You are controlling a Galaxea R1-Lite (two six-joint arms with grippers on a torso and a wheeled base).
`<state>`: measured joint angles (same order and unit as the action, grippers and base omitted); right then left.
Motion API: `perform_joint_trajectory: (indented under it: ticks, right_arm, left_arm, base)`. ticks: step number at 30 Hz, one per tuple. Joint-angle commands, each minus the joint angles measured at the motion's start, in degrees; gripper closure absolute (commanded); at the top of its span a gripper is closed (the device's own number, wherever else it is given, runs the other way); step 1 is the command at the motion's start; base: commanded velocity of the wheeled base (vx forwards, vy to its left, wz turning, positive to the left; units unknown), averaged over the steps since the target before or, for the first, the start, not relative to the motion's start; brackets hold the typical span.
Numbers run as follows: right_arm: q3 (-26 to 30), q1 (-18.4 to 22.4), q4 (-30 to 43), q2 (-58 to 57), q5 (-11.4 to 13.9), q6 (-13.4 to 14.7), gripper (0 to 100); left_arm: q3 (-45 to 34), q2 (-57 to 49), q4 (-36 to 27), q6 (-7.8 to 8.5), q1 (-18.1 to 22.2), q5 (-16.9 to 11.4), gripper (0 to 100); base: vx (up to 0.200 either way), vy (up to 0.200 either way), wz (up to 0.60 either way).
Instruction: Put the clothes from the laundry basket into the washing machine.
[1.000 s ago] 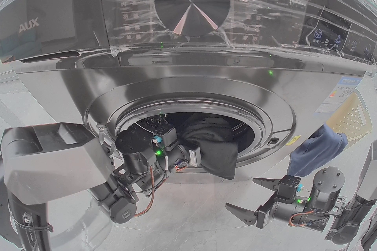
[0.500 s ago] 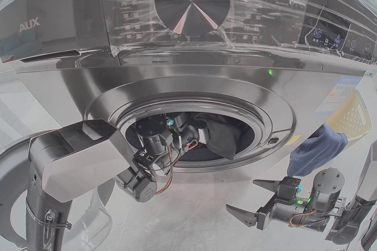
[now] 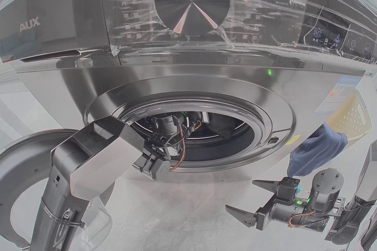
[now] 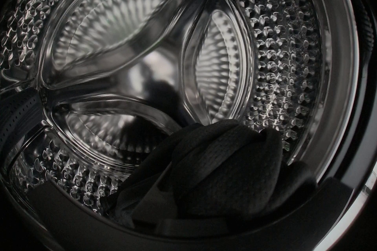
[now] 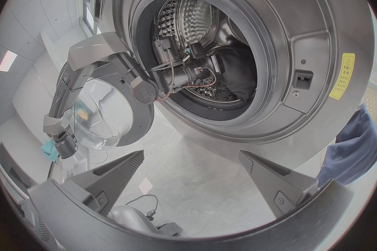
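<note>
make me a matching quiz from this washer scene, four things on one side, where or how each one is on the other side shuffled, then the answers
Things:
1. black garment
2. blue garment
3. right gripper
4. washer door

Place or state:
A. swung open on the robot's left
B. lying inside the drum
C. open, holding nothing
D. hanging outside, on the robot's right

Pairs: 1-B, 2-D, 3-C, 4-A
</note>
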<state>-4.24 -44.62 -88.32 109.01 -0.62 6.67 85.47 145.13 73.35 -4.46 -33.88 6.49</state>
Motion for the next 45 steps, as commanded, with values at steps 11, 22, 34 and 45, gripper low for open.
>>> perform_joint_trajectory:
  ticks: [11, 22, 34, 45]
  right_arm:
    - [-0.24, -0.03, -0.01, 0.24, 0.01, -0.08, 0]
    - [-0.24, 0.14, -0.01, 0.15, 0.01, -0.08, 0]
    - [-0.24, 0.50, -0.01, -0.02, 0.01, -0.08, 0]
    - [-0.33, 0.67, -0.01, -0.38, 0.01, -0.08, 0]
  left_arm:
    - [12.44, 5.69, -3.92, 0.16, 3.82, 3.45, 0]
    - [-4.96, -4.15, -5.94, -0.02, 0.30, 2.30, 0]
    - [-22.89, -14.52, -12.97, 0.42, -3.48, -0.86, 0]
    - [-28.08, -16.90, -12.88, 1.65, -5.41, -4.20, 0]
  base:
    - [0.000, 0.000, 0.00]
    - [0.000, 0.000, 0.00]
    - [0.000, 0.000, 0.00]
    - [0.000, 0.000, 0.00]
